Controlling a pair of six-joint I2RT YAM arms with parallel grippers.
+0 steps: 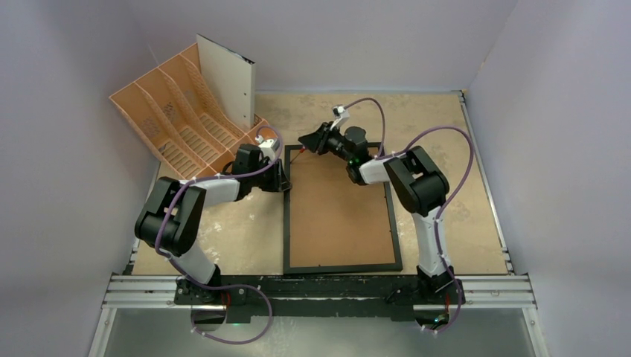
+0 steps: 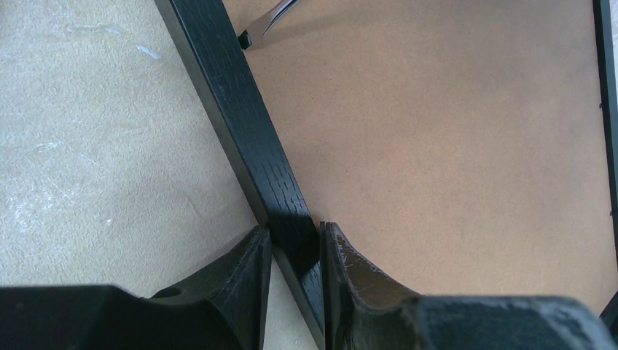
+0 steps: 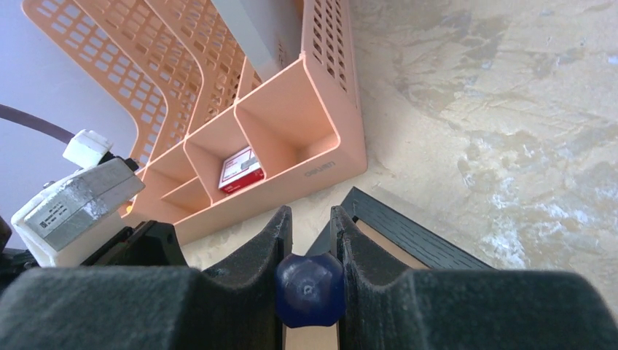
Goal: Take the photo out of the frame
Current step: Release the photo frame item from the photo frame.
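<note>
left gripper (image 2: 295,235) pinching left rail of the frame (image 2: 233,95) | right gripper (image 3: 310,219) holding a blue-handled tool (image 3: 309,290) by its far-left corner | brown back (image 1: 338,212) facing up

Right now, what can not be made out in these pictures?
- The photo: in no view; the backing board covers it in the face-down frame.
- The red box, right wrist view: label too small.
- The tool, right wrist view: the right gripper hides all but its handle.
</note>
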